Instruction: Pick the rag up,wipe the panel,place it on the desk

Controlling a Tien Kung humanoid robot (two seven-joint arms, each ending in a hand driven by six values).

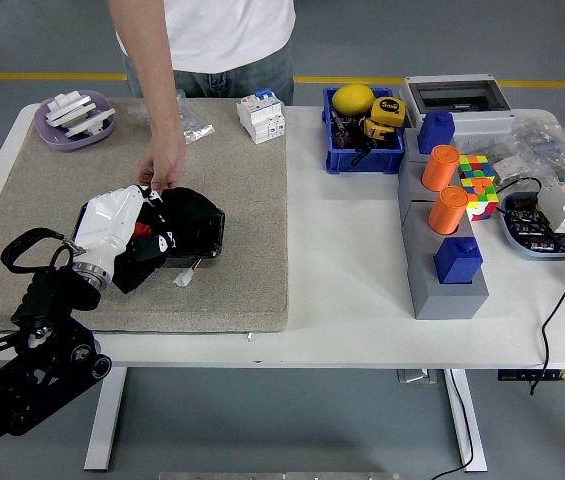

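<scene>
The black rag (180, 222) lies bunched over the dark panel (202, 243) on the grey mat (242, 200), at the table's left side. The left hand (112, 230), white-shelled, presses down on the rag with fingers buried in the cloth; they look curled into it, though the folds hide the tips. A person's hand (165, 165) pins the panel's far edge, fingers bent downward. Behind sit one purple dish (75, 120) and one white breaker (262, 114). To the right: two orange cylinders (440, 167), one blue bin (363, 140), one colour cube (479, 185).
</scene>
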